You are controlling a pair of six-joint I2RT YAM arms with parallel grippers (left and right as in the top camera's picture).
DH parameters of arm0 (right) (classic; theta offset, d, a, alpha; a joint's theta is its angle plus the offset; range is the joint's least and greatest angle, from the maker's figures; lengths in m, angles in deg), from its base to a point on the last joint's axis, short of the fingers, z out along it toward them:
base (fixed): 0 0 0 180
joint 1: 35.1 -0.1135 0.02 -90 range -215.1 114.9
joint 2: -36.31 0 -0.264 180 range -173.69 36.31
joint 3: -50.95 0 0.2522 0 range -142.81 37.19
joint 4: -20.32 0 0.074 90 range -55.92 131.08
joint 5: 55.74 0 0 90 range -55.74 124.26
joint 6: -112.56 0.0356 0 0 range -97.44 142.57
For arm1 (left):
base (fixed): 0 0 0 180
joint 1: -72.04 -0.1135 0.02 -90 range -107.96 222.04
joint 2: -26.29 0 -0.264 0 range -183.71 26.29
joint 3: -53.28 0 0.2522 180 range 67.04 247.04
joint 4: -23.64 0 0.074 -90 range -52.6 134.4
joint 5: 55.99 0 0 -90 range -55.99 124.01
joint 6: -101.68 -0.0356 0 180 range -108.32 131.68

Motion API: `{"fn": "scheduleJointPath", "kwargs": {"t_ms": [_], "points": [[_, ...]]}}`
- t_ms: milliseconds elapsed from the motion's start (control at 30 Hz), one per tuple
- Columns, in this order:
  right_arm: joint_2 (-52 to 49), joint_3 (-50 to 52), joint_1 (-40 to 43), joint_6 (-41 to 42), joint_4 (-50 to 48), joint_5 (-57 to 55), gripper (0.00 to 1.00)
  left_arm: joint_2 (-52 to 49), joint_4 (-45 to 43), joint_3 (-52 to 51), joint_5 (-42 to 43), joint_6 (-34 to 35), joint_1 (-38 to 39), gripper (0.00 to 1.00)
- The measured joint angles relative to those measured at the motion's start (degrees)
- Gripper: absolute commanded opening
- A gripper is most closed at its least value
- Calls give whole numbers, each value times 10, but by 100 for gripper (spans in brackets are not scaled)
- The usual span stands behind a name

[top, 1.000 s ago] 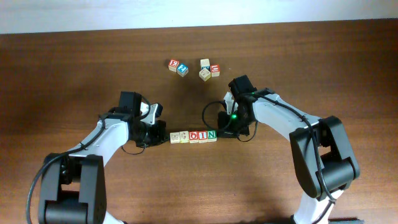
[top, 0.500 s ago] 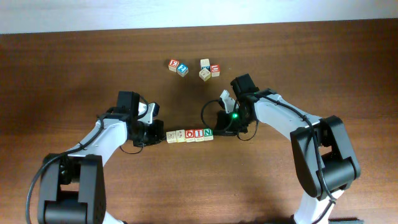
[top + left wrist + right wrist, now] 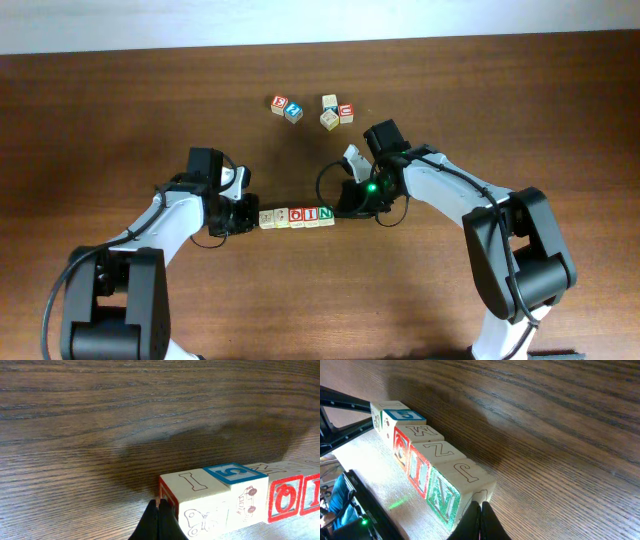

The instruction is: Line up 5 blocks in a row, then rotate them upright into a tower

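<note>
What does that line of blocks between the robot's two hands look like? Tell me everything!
The row of blocks is five pale wooden letter cubes side by side, touching, on the wooden table. From above they show two tan faces, a red O, a red I and a green N. The shut left gripper touches one end, the shut right gripper the other.

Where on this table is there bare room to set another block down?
Bare wood lies in front of the row of blocks, out to the near edge, and in the far left and far right corners of the table. It is crowded where the left gripper and right gripper meet the row's ends, and around the loose blocks behind.
</note>
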Motion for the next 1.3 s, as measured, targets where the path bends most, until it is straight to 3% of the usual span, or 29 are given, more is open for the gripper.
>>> {"fn": "scheduleJointPath", "kwargs": {"t_ms": [500, 1300], "points": [[11, 0, -6, -3, 5, -5, 5, -1, -6, -1, 3, 0, -3, 0], [43, -68, -83, -1, 58, -148, 5, -1, -4, -4, -11, 2, -11, 0]]}}
